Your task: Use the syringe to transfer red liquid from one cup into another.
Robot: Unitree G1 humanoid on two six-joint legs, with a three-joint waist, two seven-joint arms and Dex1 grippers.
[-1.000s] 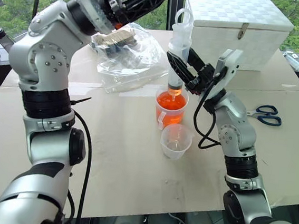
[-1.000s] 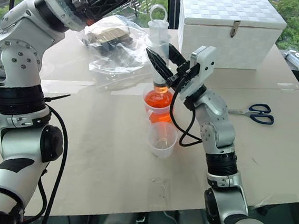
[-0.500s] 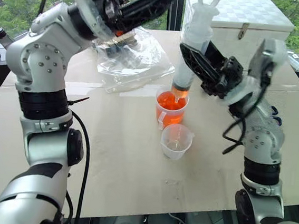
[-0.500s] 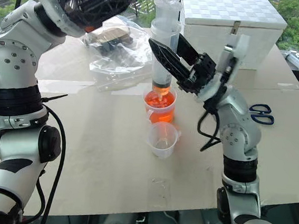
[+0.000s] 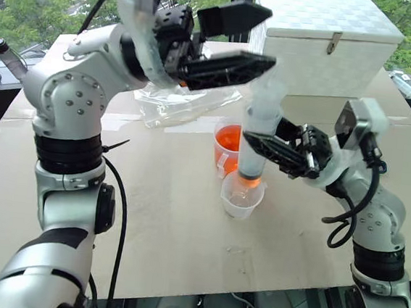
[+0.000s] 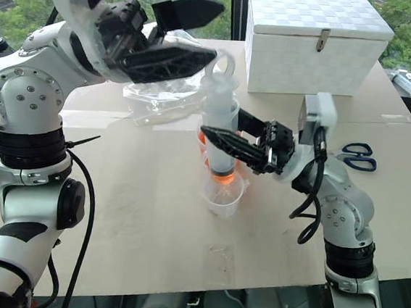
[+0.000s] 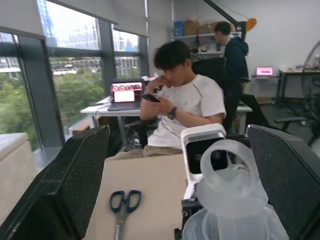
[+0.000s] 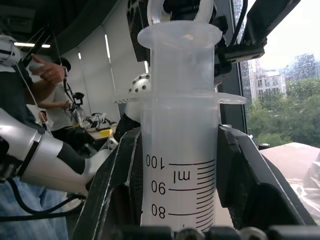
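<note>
A: Why is the syringe [image 5: 260, 134] upright over the empty cup [image 5: 241, 199] and not the red one?

B: My guess is it is loaded and about to discharge. The right gripper [image 5: 268, 147] is clamped on the clear barrel, a black finger on each side, as the right wrist view shows against the printed marks. The nozzle hangs at the empty cup's mouth with a band of red liquid [image 5: 249, 180] glowing low in the barrel.

A: And the red cup [image 5: 227, 144]?

B: Just behind, at about 11 o'clock from the empty cup and near it. It looks mostly full.

A: What is the left gripper [image 5: 238, 39] doing up there?

B: Its fingers stand wide apart, holding nothing, one above and one beside the plunger's ring top. I read that as lining up to press the plunger while the right arm steadies the barrel.

A: What about materials?

B: The syringe is frosted, rigid plastic with a wide round flange. Both cups are thin clear plastic with rolled rims, light enough to tip if the nozzle nudges a wall. The table [image 5: 170, 223] is covered in matte tan board.

A: Anything else around?

B: A crinkled clear bag [image 5: 174, 96] at 11 o'clock, a white latched box [image 5: 326, 31] at 1, and scissors [image 6: 354, 155] at 3 o'clock, well apart.
</note>
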